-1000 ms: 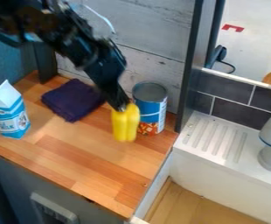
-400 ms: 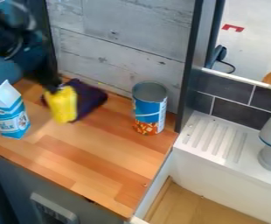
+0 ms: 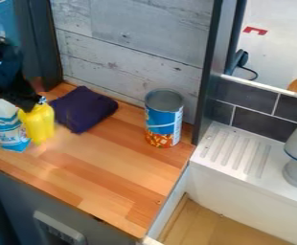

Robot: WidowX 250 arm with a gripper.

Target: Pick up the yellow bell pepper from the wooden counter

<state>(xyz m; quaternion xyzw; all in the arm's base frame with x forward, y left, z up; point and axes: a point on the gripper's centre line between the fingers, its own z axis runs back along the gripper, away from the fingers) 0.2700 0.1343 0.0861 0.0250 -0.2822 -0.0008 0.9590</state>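
Camera view: fingers (image 3: pixel 29 103) clamped on smooth, lobed yellow object (image 3: pixel 39 124), shifted from folded fabric cloth (image 3: pixel 84 109) toward gable-topped carton (image 3: pixel 9 131).

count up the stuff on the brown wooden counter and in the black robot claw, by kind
blue-and-white cardboard milk carton: 1
blue-and-orange cylindrical can: 1
dark purple folded cloth: 1
yellow lobed object, held by the black claw: 1
total: 4
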